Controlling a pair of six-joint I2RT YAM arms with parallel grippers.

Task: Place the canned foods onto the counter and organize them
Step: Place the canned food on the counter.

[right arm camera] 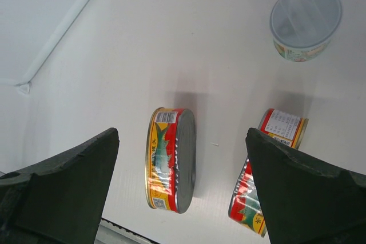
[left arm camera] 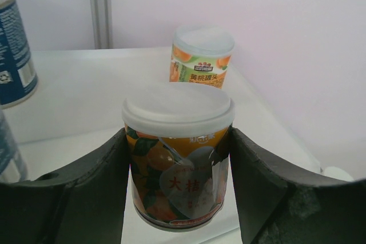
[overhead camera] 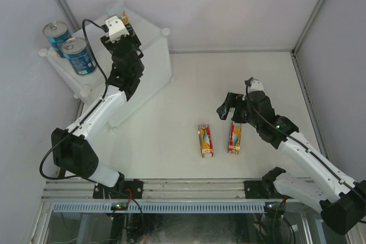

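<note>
Left gripper [left arm camera: 178, 167]: I see its fingers [left arm camera: 86, 192] clamped on the orange can [left arm camera: 178, 158] at the counter [overhead camera: 154, 55] top. A second fruit can [left arm camera: 201, 55] stands behind; blue cans [overhead camera: 80, 55] occupy the counter's left corner. Right gripper [right arm camera: 183, 141]: jaws apart above two tins [right arm camera: 171, 161] on the table [overhead camera: 171, 141], right of the counter.

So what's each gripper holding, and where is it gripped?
Left gripper clamps the orange-labelled can by its opposite sides. Right gripper is open, holding nothing.
</note>
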